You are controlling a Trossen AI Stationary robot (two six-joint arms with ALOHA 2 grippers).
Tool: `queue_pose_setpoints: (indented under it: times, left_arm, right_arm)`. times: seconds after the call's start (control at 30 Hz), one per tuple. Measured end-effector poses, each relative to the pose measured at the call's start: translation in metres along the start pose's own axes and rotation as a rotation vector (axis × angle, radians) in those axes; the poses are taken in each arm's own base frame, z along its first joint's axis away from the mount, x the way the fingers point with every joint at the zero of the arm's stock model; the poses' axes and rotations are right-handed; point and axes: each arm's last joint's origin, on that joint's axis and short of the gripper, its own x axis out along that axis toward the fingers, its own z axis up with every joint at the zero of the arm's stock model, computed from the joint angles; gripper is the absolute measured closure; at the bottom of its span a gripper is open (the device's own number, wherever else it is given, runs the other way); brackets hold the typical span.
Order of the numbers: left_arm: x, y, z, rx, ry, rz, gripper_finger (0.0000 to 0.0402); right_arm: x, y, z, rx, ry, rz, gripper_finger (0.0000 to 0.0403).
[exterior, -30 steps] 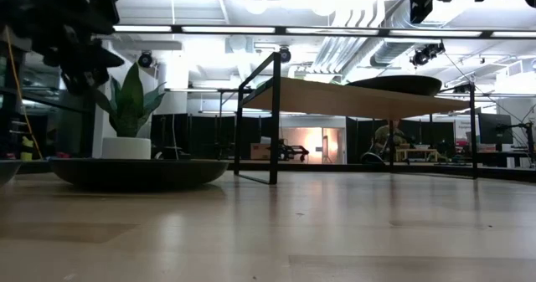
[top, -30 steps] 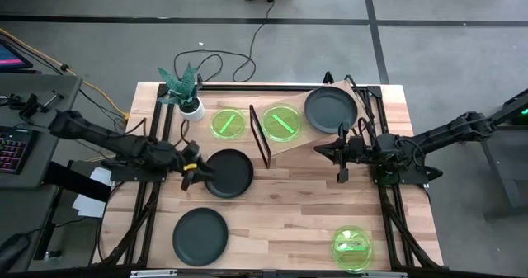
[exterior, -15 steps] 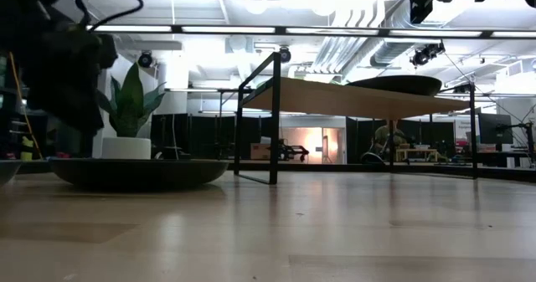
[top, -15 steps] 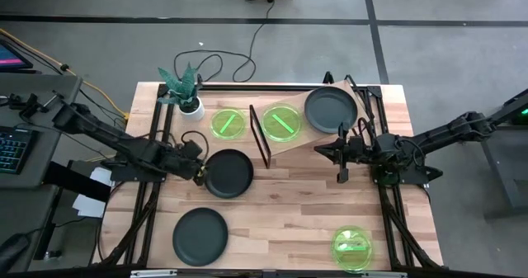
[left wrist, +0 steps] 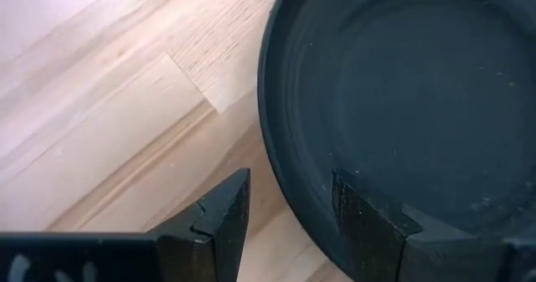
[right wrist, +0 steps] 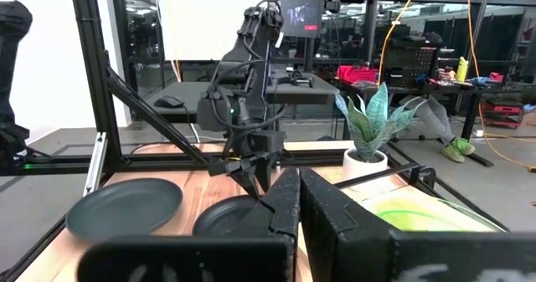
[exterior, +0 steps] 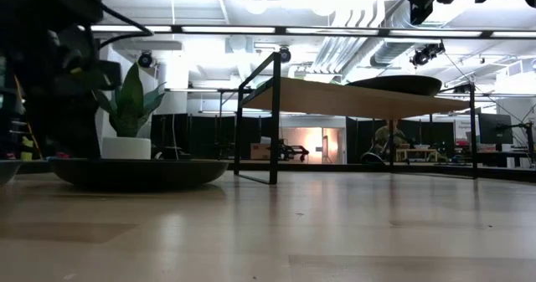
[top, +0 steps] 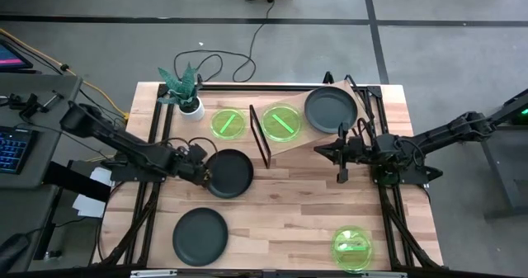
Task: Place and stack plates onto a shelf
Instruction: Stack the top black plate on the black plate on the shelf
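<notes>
A dark grey plate (top: 230, 173) lies flat on the table left of centre and fills the right half of the left wrist view (left wrist: 402, 89). My left gripper (top: 201, 173) is open and slants down at its left rim (left wrist: 280, 186), with one finger (left wrist: 222, 219) outside the rim and the other (left wrist: 360, 219) over the inside. The shelf (top: 290, 139) holds a green plate (top: 280, 122) and a dark plate (top: 331, 109). My right gripper (top: 322, 149) waits shut and level beside the shelf's near right corner. My left gripper stands astride the dark plate's left rim (left wrist: 276, 161), coming slanting down from the table's left. The plate lies flat on the table. Whether either finger touches the rim, I cannot tell.
A second green plate (top: 228, 124) lies on the table left of the shelf's black frame (top: 260, 138). Another dark plate (top: 200, 236) sits near left and a green plate (top: 352, 247) near right. A potted plant (top: 186, 90) stands at the far left corner.
My left gripper has sunk toward the table and tipped from nearly level to steeply downward, closing in on the dark plate's left rim. The plate has not moved.
</notes>
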Motion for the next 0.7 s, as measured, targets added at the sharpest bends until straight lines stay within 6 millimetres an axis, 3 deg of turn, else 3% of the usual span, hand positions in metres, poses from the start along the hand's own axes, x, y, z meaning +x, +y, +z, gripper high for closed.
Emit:
queue_pose_setpoints:
  times: [0.4, 0.53, 0.7]
  left_arm:
    - [0.021, -0.003, 0.009, 0.031, 0.075, 0.007, 0.0252]
    - [0.024, -0.002, 0.011, 0.047, 0.081, 0.017, 0.0289]
    - [0.021, -0.002, 0.015, 0.1, 0.057, -0.015, 0.0373]
  right_arm:
    - [0.0, 0.0, -0.001, -0.002, 0.009, 0.0, 0.0402]
    - [0.0, 0.0, -0.001, -0.004, 0.014, 0.001, 0.0402]
    - [0.0, 0.0, -0.002, 0.012, 0.017, 0.0, 0.0402]
